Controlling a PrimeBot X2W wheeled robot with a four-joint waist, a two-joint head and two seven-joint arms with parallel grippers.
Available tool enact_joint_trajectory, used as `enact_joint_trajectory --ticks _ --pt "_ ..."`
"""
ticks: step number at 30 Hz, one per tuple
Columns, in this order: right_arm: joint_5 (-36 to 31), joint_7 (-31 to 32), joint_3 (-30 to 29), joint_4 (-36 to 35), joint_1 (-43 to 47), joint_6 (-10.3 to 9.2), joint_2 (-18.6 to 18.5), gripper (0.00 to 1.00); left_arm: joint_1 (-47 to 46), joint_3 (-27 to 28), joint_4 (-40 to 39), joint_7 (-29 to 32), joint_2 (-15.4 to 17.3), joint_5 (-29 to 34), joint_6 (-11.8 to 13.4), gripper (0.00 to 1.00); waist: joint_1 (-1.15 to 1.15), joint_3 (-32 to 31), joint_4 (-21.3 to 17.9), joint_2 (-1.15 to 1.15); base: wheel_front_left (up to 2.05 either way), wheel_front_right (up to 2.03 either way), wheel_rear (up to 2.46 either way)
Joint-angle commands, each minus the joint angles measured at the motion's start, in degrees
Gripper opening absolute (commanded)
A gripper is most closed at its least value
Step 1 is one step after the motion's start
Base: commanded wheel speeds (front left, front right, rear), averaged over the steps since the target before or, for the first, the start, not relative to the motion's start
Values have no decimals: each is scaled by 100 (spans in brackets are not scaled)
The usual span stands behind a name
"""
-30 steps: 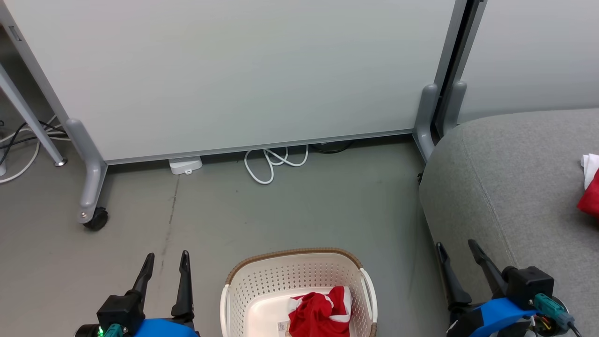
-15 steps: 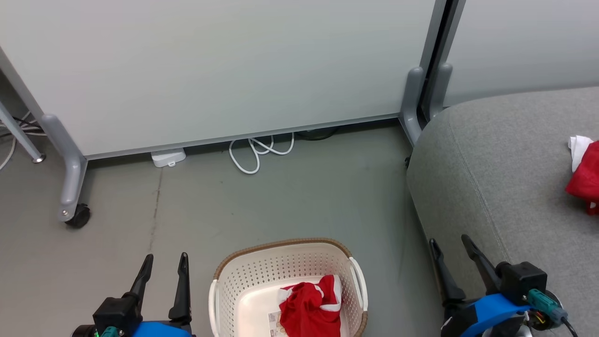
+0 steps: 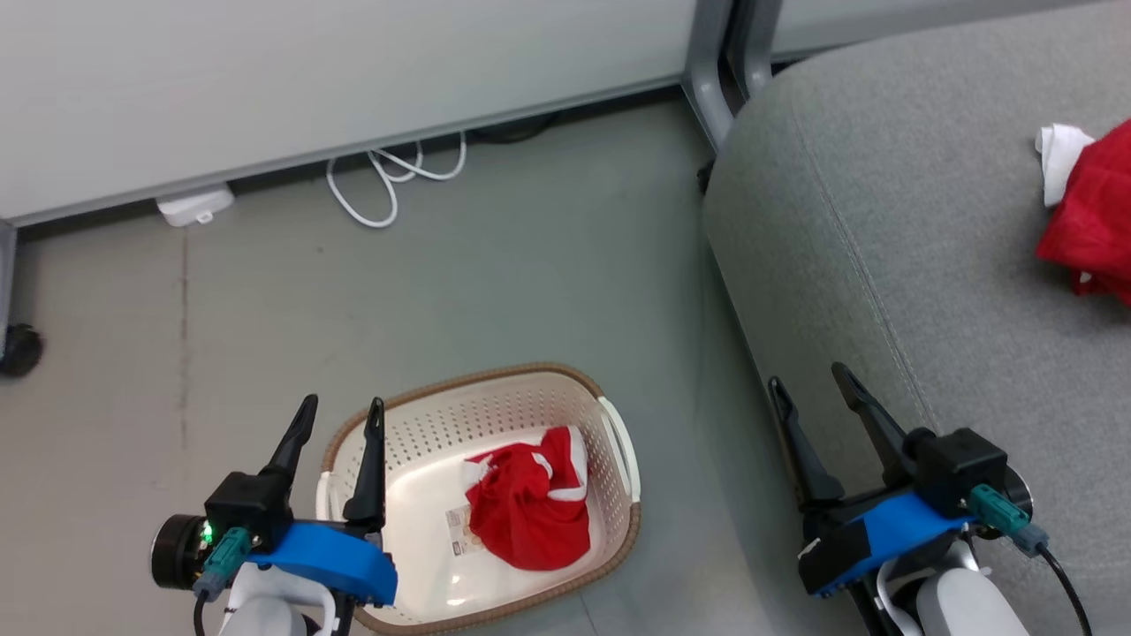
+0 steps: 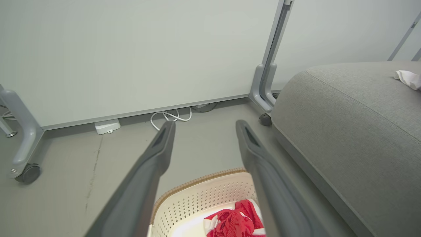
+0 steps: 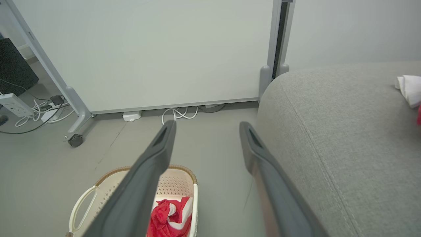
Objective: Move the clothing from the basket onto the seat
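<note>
A cream perforated basket [image 3: 415, 415] [image 4: 210, 194] [image 5: 177, 184] with a brown rim stands on the floor at lower centre. One red garment with white trim [image 3: 528, 503] [image 4: 236, 223] [image 5: 169, 214] lies crumpled inside it. On the grey seat [image 3: 919, 221] [image 4: 355, 131] [image 5: 345, 138] at the right lies another red and white garment [image 3: 1087, 208]; its white edge [image 4: 408, 78] [image 5: 409, 89] shows in both wrist views. My left gripper [image 3: 340, 415] [image 4: 204, 126] hangs open over the basket's left rim, holding nothing. My right gripper [image 3: 808, 377] [image 5: 207, 126] stands open beside the seat's front edge, also holding nothing.
A pale partition panel [image 3: 336, 71] on grey feet runs along the back. A looped white cable [image 3: 389, 177] and a small white box [image 3: 194, 205] lie at its foot. A castor [image 3: 18, 349] sits at the far left. A power strip and cables [image 5: 19, 108] lie far left.
The head camera has tilted down and turned, so the whole picture shifted up and left. More of the basket and the seat's garment shows. Both grippers stay open.
</note>
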Motion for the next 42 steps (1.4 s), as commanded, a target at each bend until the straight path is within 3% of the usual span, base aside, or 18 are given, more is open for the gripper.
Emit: enact_joint_trajectory --ticks 1,10,22,42 --pt "-4 -37 82 -47 -184 1 -6 100 -257 -67 156 -25 -32 72 -44 100 -1 616 -448 0 0 0 0" --pt "33 -212 342 -88 -653 1 20 100 -1160 -331 874 -25 -63 251 -43 100 -1 1563 -846 0 0 0 0" --pt "256 -520 777 -120 -1218 1 43 100 -2228 -632 2080 -25 241 168 -26 100 -1 2797 -1173 0 0 0 0" --pt "786 -701 1303 -216 -1736 1 42 100 -3081 -828 3348 132 498 233 -5 100 -1 3889 -1572 0 0 0 0"
